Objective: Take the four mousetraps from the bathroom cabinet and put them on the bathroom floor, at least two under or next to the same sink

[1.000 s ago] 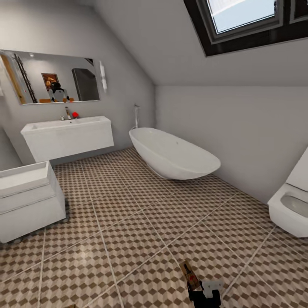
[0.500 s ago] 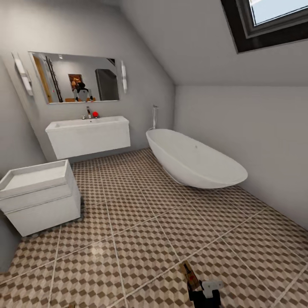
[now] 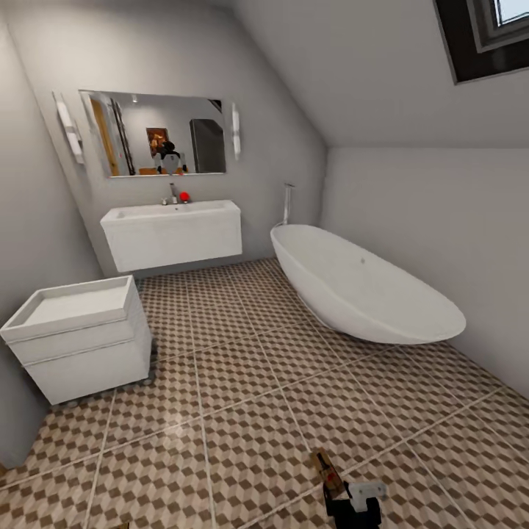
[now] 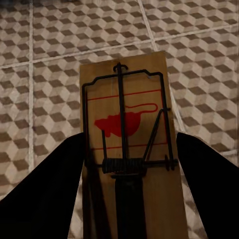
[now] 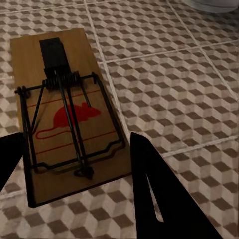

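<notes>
As view swung left (bathtub (image 3: 367,290) rightward)

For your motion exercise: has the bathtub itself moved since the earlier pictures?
No. The bathtub keeps its place beside the sink; the whole scene shifted together because the camera turned.

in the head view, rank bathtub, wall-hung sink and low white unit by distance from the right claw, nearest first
1. Low white unit, left of the right claw, against the wall.
2. Bathtub, ahead on the right; close to the unit, hard to separate.
3. Wall-hung sink, far wall, under the mirror.
</notes>
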`<state>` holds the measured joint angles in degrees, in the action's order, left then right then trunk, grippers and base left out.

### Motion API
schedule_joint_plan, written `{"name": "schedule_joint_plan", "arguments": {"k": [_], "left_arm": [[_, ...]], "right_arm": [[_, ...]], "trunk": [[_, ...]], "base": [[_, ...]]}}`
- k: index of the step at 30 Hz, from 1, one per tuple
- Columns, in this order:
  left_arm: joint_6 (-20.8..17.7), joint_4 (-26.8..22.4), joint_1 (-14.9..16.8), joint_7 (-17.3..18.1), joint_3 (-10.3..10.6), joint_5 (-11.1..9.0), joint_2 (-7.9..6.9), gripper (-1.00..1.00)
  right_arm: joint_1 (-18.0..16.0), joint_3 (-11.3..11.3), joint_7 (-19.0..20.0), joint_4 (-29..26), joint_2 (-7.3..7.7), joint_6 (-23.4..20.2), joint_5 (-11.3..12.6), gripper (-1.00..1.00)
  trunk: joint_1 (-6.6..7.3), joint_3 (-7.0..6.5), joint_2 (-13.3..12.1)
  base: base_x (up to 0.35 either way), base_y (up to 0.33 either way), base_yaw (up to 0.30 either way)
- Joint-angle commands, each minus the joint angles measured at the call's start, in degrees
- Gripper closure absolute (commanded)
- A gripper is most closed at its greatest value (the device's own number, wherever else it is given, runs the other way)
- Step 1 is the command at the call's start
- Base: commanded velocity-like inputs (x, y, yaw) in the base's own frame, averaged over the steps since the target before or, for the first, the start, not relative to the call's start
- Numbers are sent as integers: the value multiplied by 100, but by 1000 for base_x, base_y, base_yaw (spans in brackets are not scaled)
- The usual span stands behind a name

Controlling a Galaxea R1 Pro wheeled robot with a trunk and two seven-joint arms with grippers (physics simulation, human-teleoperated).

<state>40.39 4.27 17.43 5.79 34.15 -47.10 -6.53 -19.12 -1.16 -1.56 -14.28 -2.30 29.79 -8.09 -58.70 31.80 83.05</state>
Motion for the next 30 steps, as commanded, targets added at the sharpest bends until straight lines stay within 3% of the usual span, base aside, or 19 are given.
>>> {"name": "schedule_joint_plan", "arguments": {"k": [1, 5, 6, 9, 12, 21, 30], "left_arm": [[21, 22, 7, 63, 22, -63, 3, 100], [21, 22, 11, 63, 24, -63, 3, 100], [21, 22, 8, 63, 27, -63, 3, 100], [21, 22, 7, 63, 24, -63, 3, 100], [21, 22, 6, 63, 23, -63, 3, 100], [21, 16, 6, 52, 18, -63, 3, 100], [21, 13, 8, 54, 13, -63, 3, 100]], "right_arm": [[-4, -16, 32, 4, 15, 21, -23, 100], [-4, -9, 225, 8, 220, 26, -31, 100], [-4, -8, 610, 36, 312, 37, -71, 100], [-4, -8, 1243, 85, 410, 68, -116, 100], [-4, -8, 1655, 112, 462, 91, -148, 100], [-4, -7, 1666, 119, 467, 88, -158, 100], [-4, -7, 1626, 119, 428, 75, -157, 100]], "trunk": [[-3, 5, 3], [-3, 5, 3], [-3, 5, 3], [-3, 5, 3], [-3, 5, 3], [-3, 5, 3], [-3, 5, 3]], "base": [[292, -138, 14], [292, -139, 5], [292, -139, 1], [292, -139, 1], [292, -139, 0], [290, -138, 0], [44, -23, 2]]}}
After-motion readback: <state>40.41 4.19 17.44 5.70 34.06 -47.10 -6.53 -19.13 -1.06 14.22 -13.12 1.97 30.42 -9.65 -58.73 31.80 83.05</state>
